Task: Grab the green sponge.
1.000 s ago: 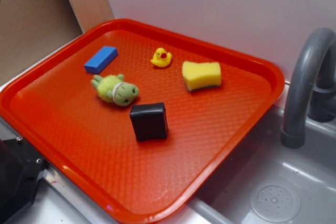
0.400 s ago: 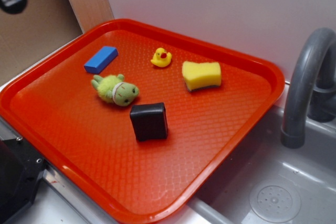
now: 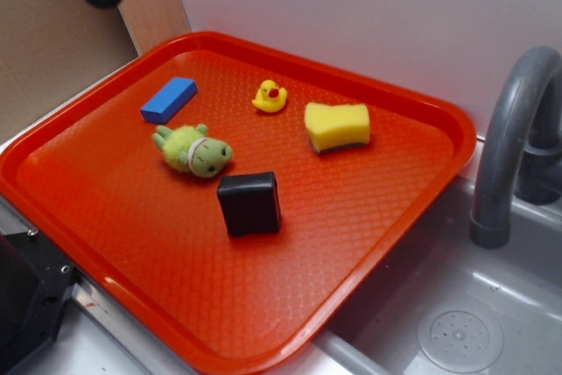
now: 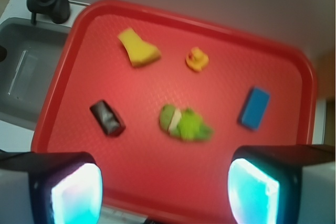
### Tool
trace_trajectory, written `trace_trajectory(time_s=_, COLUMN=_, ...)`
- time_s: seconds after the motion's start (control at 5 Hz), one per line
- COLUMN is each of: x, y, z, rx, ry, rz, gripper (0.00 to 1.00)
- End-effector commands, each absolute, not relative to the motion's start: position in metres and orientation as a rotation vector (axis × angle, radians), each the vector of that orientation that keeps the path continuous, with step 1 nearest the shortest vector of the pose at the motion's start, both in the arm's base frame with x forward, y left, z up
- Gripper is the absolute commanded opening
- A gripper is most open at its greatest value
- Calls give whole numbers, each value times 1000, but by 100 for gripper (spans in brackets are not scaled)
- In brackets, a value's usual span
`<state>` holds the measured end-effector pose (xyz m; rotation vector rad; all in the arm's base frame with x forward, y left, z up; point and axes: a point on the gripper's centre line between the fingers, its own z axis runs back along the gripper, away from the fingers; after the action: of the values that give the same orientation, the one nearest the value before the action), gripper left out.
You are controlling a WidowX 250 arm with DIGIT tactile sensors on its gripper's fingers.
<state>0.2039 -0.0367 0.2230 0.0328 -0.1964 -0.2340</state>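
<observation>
Red plastic tray [image 3: 399,217] on a counter beside a grey sink [image 3: 457,322] with a curved grey faucet [image 3: 509,138]. Five small things on the tray, all apart from one another. Green sponge [image 3: 337,126], yellow foam with a thin dark layer along its underside, toward the tray's far right part, lying flat, near a yellow rubber duck [image 3: 270,97] to its left. Blue block [image 3: 169,99] at the far left. Fuzzy green plush toy [image 3: 193,150] lying on its side near the middle. Black block [image 3: 249,203] in front of it, closer to the camera.

Gripper [image 4: 165,187] high above the tray's near-left side, only a dark bit of it showing at the top left corner of the exterior view. In the blurred wrist view, two fingers [image 4: 71,190] spread wide apart at the lower corners, nothing between them, holding nothing. Sponge well ahead of the fingers, toward the sink side, untouched.
</observation>
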Motion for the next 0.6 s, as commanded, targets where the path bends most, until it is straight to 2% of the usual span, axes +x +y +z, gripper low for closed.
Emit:
trace_trajectory(time_s=0.0, x=248, y=-57, z=227, rx=80, ry=-287, rz=-476, gripper=100)
trace_trajectory(time_s=0.4, x=279, y=-61, z=204, rx=94, ry=-289, rz=-582, gripper=100)
